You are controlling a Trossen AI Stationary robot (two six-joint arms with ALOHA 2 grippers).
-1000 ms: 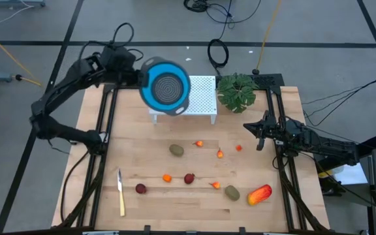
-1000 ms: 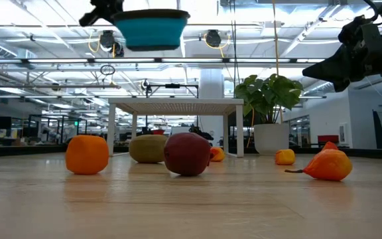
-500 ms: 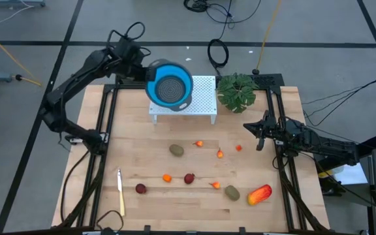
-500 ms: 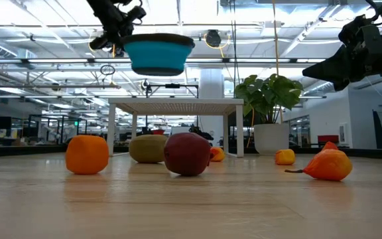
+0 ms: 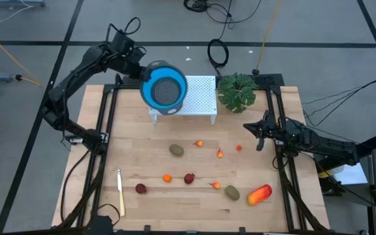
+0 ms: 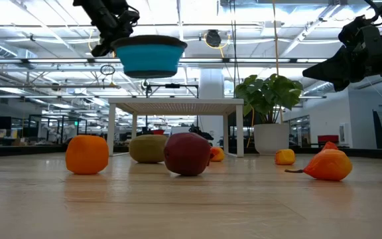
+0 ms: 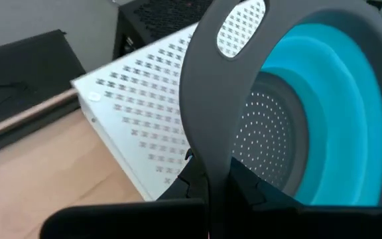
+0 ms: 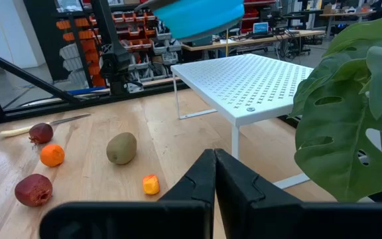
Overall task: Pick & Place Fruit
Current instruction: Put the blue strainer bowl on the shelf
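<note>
Above the white rack (image 5: pixel 191 96), left gripper (image 7: pixel 207 182), fingers pinching blue colander (image 5: pixel 164 90) rim, has lowered it slightly; right gripper (image 5: pixel 260 134) fingers pressed together, idle; fruit (image 5: pixel 190 177) untouched on surface (image 5: pixel 142 150), so no picking begun.

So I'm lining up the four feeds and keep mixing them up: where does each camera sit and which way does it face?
High view: overhead, straight down; both arms, left gripper holding the blue colander.
Low view: table height, level across the fruit; colander above the white rack.
Left wrist view: on the left arm; fingers clamp the colander's grey rim.
Right wrist view: on the right arm; shut right gripper faces the white rack.
All four views share rack and colander.
</note>
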